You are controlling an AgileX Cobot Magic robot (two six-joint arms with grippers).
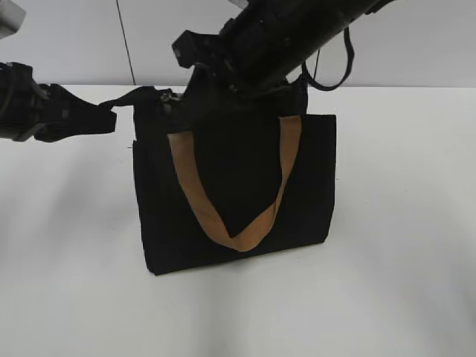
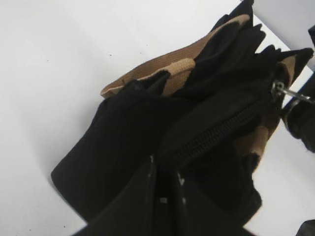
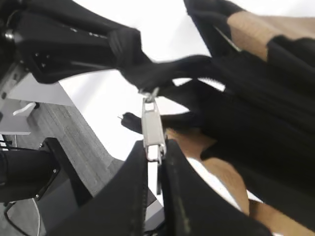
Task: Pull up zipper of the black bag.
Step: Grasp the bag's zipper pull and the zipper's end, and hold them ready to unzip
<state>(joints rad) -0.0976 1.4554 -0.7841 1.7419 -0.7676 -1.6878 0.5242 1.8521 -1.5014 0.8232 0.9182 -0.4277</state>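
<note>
At bag top | right pincer (image 3: 155, 155) clamped on zipper (image 3: 151, 125) tab | left pincer (image 1: 104, 119) pinches black bag (image 1: 238, 186) corner

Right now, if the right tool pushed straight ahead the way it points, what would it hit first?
The right tool is shut on the silver pull tab. Straight beyond lies the black bag's pulled-out corner, with the left tool gripping it, though depth is unclear.
</note>
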